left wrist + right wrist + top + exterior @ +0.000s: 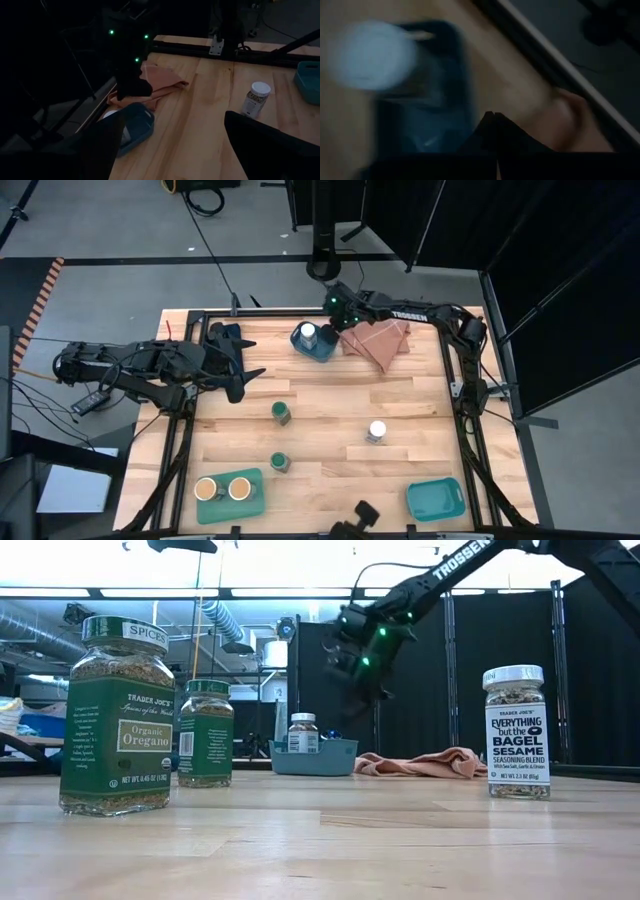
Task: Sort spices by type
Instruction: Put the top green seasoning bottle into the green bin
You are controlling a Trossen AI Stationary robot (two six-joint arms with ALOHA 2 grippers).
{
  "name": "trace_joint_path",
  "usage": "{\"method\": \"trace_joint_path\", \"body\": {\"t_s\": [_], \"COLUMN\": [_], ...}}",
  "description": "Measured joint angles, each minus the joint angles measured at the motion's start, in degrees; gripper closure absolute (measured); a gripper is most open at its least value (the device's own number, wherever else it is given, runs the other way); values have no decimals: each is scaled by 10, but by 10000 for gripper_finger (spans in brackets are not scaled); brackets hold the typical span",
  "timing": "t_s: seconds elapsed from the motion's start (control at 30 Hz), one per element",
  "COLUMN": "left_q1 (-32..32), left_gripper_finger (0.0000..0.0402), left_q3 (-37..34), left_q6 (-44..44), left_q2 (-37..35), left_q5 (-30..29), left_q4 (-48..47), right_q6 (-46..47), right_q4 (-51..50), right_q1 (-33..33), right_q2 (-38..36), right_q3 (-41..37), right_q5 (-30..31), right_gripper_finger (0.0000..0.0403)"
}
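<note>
A white-lidded jar (308, 333) stands in the far blue tray (322, 350), also visible in the low view (303, 732). The second white-lidded jar (376, 431) stands on the bare table (516, 732). Two green-lidded jars (282, 413) (280, 463) stand mid-table. Two tan-lidded jars (207, 489) (239, 489) sit in the near-left teal tray (228, 507). My right gripper (335, 320) hangs shut just above the far tray's right side, touching nothing; its wrist view is blurred. My left gripper (248, 375) waits open at the table's left.
A pink cloth (378, 340) lies beside the far tray on its right. A dark blue tray lies at the far left corner. A teal tray (436, 500) with nothing in it sits near the right front corner. Bare wood lies between the jars.
</note>
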Motion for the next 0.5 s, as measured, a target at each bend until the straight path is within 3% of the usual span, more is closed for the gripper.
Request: {"method": "trace_joint_path", "body": {"t_s": [0.2,0.5], "left_q1": [0,0], "left_gripper_finger": [51,51], "left_q3": [0,0], "left_q6": [1,3], "left_q2": [0,0], "left_q5": [0,0], "left_q4": [0,0], "right_q6": [-12,-24], "right_q4": [-6,-48], "right_q1": [43,79], "right_q2": [0,11], "right_q3": [18,13], "right_q5": [-49,-19], "right_gripper_finger": [402,402]}}
